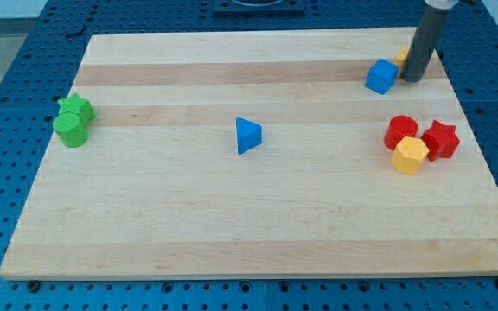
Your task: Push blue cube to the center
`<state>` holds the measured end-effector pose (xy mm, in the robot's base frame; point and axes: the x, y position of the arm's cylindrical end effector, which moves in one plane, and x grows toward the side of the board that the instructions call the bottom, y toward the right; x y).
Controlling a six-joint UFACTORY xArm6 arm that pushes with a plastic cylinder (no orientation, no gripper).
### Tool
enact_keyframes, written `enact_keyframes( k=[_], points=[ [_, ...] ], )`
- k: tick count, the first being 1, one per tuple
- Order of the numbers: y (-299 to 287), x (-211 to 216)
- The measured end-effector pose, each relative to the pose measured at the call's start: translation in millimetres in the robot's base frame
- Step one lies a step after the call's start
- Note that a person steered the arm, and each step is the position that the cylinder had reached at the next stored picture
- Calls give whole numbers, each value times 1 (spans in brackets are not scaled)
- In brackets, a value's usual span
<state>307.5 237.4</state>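
Note:
The blue cube (381, 76) sits on the wooden board (258, 216) at the view's upper right. My tip (411, 79) stands just to the right of the blue cube, close to it or touching it; I cannot tell which. A small orange-yellow block (401, 58) peeks out behind the rod, mostly hidden. A blue triangular block (248, 136) lies near the board's middle.
A red cylinder (399, 131), a red star (441, 138) and a yellow hexagonal block (410, 155) cluster at the right. A green star (76, 109) and a green cylinder (71, 130) sit together at the left edge.

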Motion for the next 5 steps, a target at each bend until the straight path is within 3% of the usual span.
enact_keyframes(
  k=[2, 3, 4, 5],
  points=[
    [-83, -4],
    [-118, 36],
    [-119, 47],
    [-85, 25]
  ],
)
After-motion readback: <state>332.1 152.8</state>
